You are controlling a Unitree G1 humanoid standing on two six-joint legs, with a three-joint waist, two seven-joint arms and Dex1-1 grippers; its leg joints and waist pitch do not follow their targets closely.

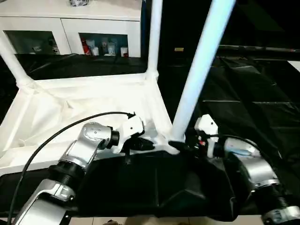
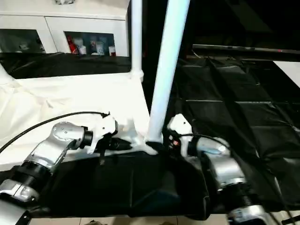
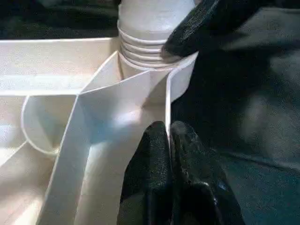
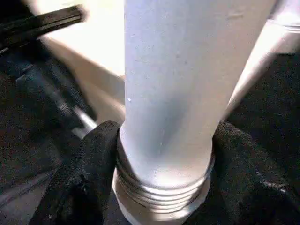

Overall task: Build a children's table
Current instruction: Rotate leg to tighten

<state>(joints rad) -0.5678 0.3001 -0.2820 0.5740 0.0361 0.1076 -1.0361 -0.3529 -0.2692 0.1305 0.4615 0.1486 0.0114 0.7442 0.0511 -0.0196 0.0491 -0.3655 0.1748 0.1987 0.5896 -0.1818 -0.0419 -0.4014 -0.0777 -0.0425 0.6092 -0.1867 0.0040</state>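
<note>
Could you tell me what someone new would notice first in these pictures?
Probably the tall white leg rising from the upturned table top's near right corner, with the right gripper clamped around its threaded base. The left gripper pinches the rim beside that corner socket; two more legs stand at the far corners.

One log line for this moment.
right gripper: shut on near-right leg at socket | left gripper: pinching top's rim | threads showing

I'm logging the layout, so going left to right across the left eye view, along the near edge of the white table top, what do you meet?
Left gripper pinching the table top's near rim → near-corner leg standing in its socket → right gripper around that leg's base.
</note>
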